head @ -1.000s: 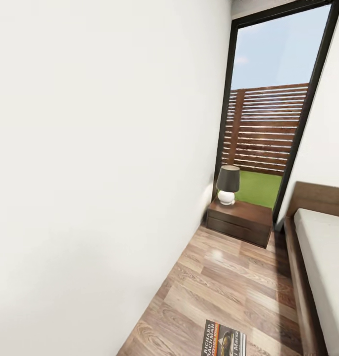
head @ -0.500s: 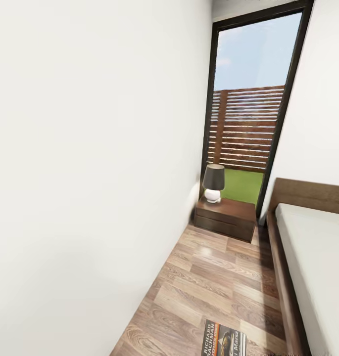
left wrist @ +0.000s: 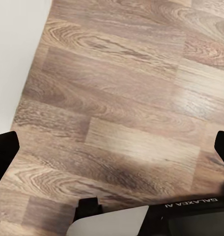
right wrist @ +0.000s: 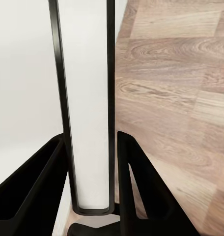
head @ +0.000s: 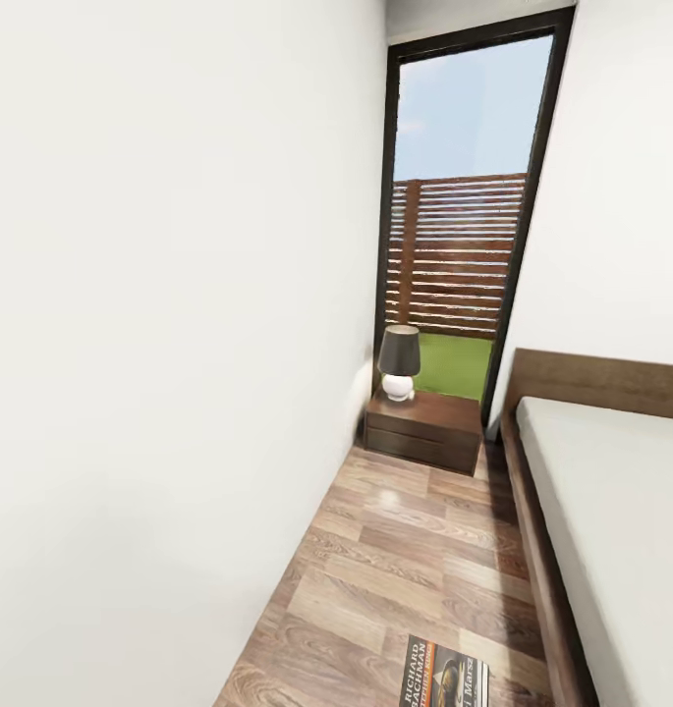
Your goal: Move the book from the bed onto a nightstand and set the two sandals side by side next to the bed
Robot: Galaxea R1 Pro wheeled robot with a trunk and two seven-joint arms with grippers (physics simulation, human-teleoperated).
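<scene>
The book (head: 444, 678), dark-covered with white lettering and an orange band, hangs over the plank floor in the head view's lower part. In the right wrist view the book (right wrist: 87, 98) stands edge-on, its white pages between dark covers, and my right gripper (right wrist: 90, 142) is shut on it. My left gripper (left wrist: 112, 147) is open over bare floor, with its fingertips (left wrist: 4, 147) far apart. The nightstand (head: 422, 432) stands ahead against the left wall under the window. The bed (head: 611, 511) runs along the right. The sandals are out of view.
A lamp (head: 399, 361) with a dark shade and a white base stands on the nightstand's left part. A white wall (head: 159, 344) closes the left side. A strip of wood floor (head: 415, 550) runs between the wall and the bed frame (head: 537, 550). The tall window (head: 459, 226) shows a fence.
The whole head picture has slid left, so the camera has turned right; more of the bed shows. The book keeps its place at the picture's bottom edge.
</scene>
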